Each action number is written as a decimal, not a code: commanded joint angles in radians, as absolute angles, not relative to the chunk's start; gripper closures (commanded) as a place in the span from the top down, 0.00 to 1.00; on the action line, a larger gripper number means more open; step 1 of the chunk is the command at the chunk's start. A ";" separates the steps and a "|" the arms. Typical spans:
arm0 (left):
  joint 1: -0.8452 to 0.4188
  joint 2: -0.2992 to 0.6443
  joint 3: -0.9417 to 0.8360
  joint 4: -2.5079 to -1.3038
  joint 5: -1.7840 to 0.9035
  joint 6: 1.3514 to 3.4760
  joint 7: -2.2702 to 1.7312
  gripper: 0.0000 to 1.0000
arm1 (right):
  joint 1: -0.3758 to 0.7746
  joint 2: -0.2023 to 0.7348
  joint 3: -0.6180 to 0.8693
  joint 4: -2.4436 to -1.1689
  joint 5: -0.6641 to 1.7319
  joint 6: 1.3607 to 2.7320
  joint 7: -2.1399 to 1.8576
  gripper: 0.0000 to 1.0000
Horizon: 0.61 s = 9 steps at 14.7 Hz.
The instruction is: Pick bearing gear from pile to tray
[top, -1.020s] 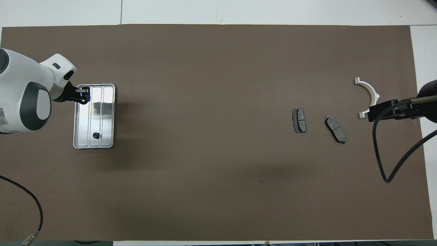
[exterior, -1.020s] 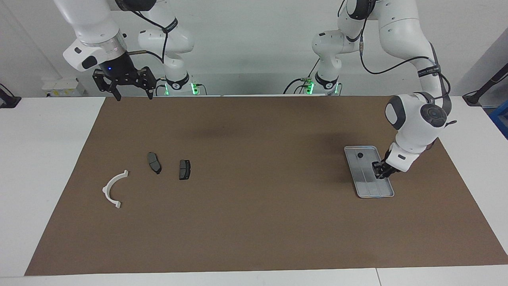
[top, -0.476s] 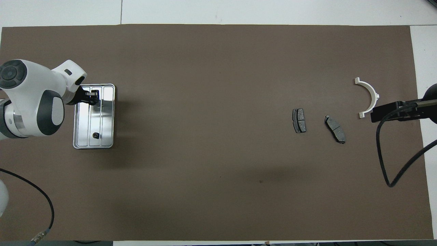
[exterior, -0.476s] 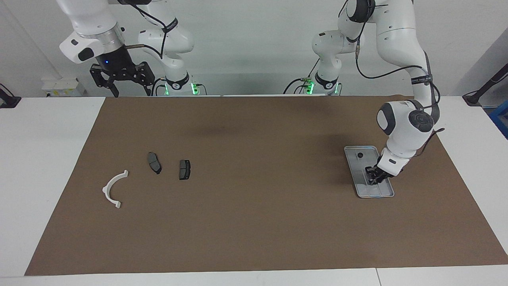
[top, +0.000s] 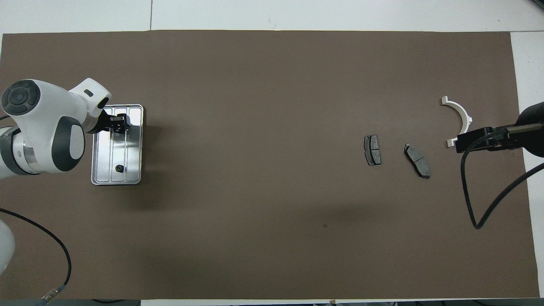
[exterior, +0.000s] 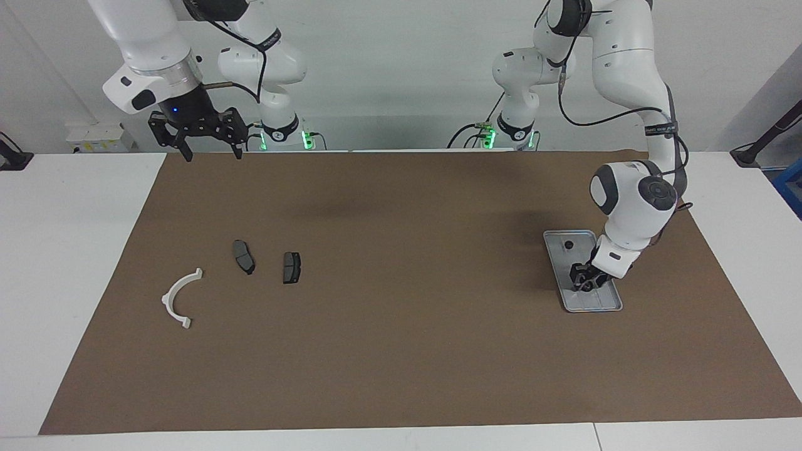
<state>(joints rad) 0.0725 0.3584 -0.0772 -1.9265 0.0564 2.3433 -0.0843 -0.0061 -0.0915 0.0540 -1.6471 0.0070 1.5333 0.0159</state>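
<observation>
The silver ribbed tray [exterior: 603, 302] [top: 134, 144] lies at the left arm's end of the brown mat. One small black round bearing gear [exterior: 569, 244] [top: 119, 168] rests in the tray's end nearer the robots. My left gripper [exterior: 583, 280] [top: 119, 124] is down low inside the tray's farther end; anything at its tip is hidden. The pile lies toward the right arm's end: a white arc [exterior: 180, 297] [top: 460, 118] and two dark brake pads [exterior: 244, 257] [exterior: 291, 267]. My right gripper [exterior: 210, 149] hangs open and high over the mat's right arm end, about midway between its long edges.
The brown mat [exterior: 401, 351] covers most of the white table. A black cable [top: 488, 199] hangs from the right arm over the mat near the pile. Another cable [top: 55, 255] lies at the left arm's end.
My left gripper slid from the tray's outer rim to over its ribs, coming down. The right gripper rose a little, then came back down.
</observation>
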 commanded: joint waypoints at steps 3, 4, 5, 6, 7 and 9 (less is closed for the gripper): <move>0.094 0.174 -0.075 -1.853 0.046 2.053 -0.087 1.00 | -0.020 -0.107 0.057 -1.664 0.028 1.546 0.021 1.00; 0.092 0.151 -0.075 -1.829 0.045 1.993 -0.087 1.00 | -0.020 -0.107 0.057 -1.664 0.026 1.546 0.021 1.00; 0.092 0.132 -0.080 -1.795 0.044 1.912 -0.089 1.00 | -0.020 -0.109 0.057 -1.666 0.025 1.546 0.023 1.00; 0.084 0.114 -0.081 -1.760 0.044 1.835 -0.087 1.00 | -0.020 -0.109 0.057 -1.666 0.023 1.548 0.021 1.00; 0.081 0.094 -0.083 -1.734 0.044 1.771 -0.087 1.00 | -0.018 -0.109 0.057 -1.667 0.020 1.548 0.021 1.00; 0.078 0.040 -0.086 -1.727 0.043 1.703 -0.086 1.00 | -0.015 -0.110 0.057 -1.667 0.018 1.548 0.023 1.00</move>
<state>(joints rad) 0.0848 0.0799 -0.0863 -1.7407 0.0556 1.7742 -0.0845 -0.0063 -0.0917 0.0524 -1.6471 0.0070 1.5333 0.0159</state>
